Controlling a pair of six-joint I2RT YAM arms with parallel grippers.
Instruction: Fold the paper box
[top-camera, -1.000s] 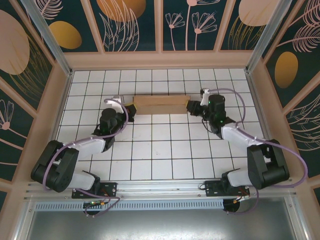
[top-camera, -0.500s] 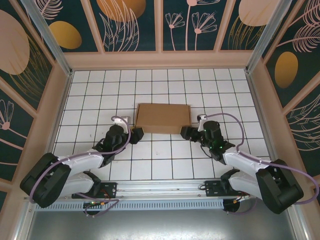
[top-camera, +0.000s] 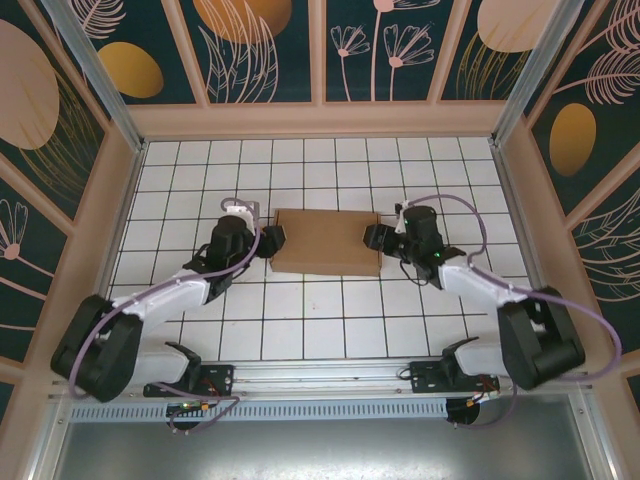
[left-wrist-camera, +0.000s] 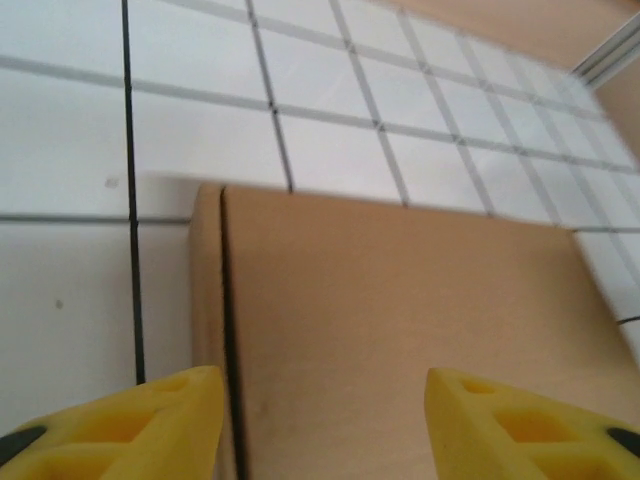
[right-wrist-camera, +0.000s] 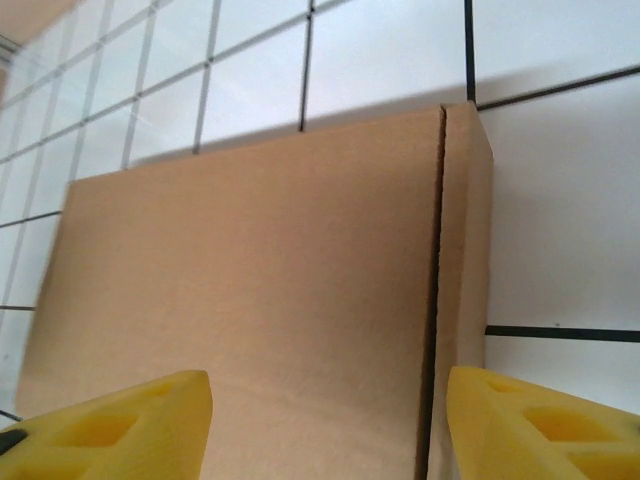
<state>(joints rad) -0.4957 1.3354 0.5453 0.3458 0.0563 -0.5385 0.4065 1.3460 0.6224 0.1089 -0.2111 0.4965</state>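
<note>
No writing, label or number can be read anywhere.

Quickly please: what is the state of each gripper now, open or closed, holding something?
Left gripper: open, holding nothing, at one end of the plain brown cardboard box.
Right gripper: open, holding nothing, at the other end.

The paper box (top-camera: 326, 241) is plain brown corrugated cardboard, folded shut into a shallow rectangular shape; it lies flat on the white tiled worktop (top-camera: 300, 320) with its broad smooth face up; it rests about in the middle of the worktop, well apart from all four edges; its long sides run parallel to the far edge and its short ends point to the left and right edges; at each short end a dark seam sets off a narrow strip of cardboard; the top face looks closed and even.
</note>
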